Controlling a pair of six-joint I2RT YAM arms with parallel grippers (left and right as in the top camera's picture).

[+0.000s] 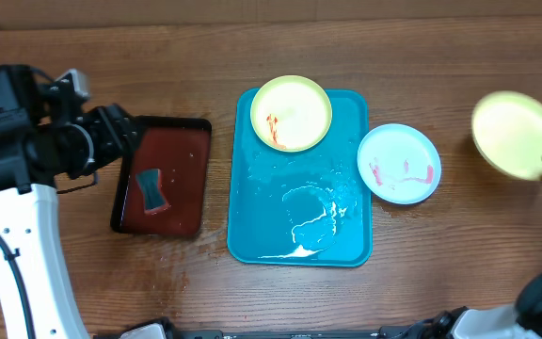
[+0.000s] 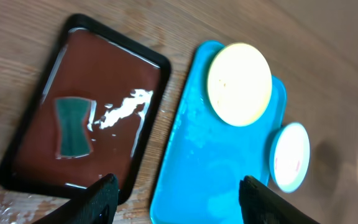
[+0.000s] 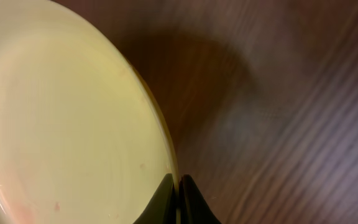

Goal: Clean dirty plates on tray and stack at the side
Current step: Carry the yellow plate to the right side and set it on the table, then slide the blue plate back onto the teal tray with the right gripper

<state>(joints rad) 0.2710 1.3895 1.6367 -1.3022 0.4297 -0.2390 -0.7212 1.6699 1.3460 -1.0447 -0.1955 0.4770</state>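
The turquoise tray [image 1: 252, 207] lies mid-table, wet with foam. A yellow-green plate [image 1: 292, 113] with a red smear sits on its far end. A light-blue plate [image 1: 399, 163] with red smears rests at the tray's right edge, partly off it. My right gripper [image 3: 179, 186] is shut on the rim of the second yellow-green plate [image 1: 514, 134] at the far right and holds it tilted above the table. My left gripper [image 2: 176, 190] is open and empty, high over the red-brown tray.
A black-rimmed red-brown tray [image 1: 191, 188] holding liquid and a blue-green sponge [image 1: 151, 189] lies left of the turquoise tray. Bare wooden table surrounds everything; water spots mark the wood in front of the trays.
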